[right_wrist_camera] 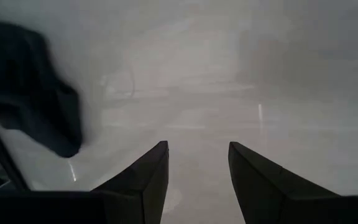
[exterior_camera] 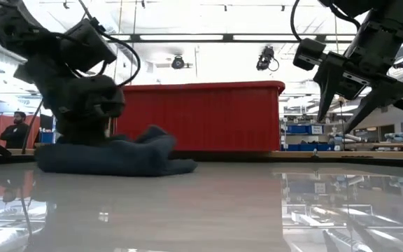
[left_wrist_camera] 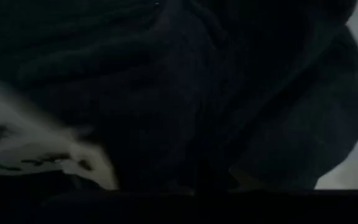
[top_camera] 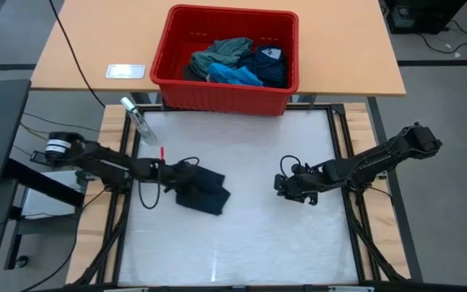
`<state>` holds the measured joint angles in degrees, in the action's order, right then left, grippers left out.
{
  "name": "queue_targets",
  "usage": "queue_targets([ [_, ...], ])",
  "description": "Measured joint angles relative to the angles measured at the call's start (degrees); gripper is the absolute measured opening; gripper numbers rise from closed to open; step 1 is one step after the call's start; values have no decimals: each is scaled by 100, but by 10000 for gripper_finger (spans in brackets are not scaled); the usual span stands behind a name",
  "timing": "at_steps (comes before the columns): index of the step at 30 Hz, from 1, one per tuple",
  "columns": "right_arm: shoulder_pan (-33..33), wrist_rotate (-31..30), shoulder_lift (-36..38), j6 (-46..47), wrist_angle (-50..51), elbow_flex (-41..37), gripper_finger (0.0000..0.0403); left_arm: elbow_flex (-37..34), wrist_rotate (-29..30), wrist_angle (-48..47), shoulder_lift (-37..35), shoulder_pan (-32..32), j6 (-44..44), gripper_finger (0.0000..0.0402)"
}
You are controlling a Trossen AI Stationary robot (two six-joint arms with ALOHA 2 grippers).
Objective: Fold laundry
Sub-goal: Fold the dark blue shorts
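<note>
We see the left gripper [top_camera: 169, 174] pressed down at the left edge of the dark navy garment [top_camera: 203, 191], its jaws pressed together, and we judge it is pinching a bit of that cloth, though the left wrist view shows mostly dark folds, so we cannot tell how much cloth sits between the fingers. The garment lies bunched on the white table [top_camera: 250, 235], left of centre, well apart from the right gripper [top_camera: 296, 185], which hangs above the table with its jaws spread and nothing between them. The main risk, as we judge it, is a thin pinch: if the left gripper lifts or drags, the cloth could slip out, or it could take several layers at once and leave the piece more crumpled than folded. A drag toward the table's left edge could also pull the garment off the work surface. If the right gripper comes across to help, the two arms would close on the same small piece and might collide or tug against each other. Counting now: two grippers, one garment on the table, and one red bin [top_camera: 225, 89] behind the table holding at least three more pieces, namely a grey-green shirt [top_camera: 221, 53], a bright blue piece [top_camera: 235, 76] and a navy dotted piece [top_camera: 270, 65].
</note>
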<state>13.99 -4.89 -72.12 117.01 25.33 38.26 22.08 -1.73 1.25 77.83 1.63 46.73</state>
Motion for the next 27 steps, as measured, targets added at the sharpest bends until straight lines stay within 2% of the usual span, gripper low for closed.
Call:
queue_targets([
  [11, -74, 155, 0, -165, 228, 2, 174, -23, 252, -1979, -1233, 31, 119, 1],
  [17, -74, 184, 0, -314, 233, 2, 174, -36, 182, -2204, -1531, 31, 228, 6],
  [21, -105, 73, 0, -564, 127, 2, 174, -34, 155, -2176, -1616, 93, 281, 30],
  [27, -300, -410, -1, -1924, -979, 2, 174, -17, -88, -2130, -1855, 190, 435, 94],
])
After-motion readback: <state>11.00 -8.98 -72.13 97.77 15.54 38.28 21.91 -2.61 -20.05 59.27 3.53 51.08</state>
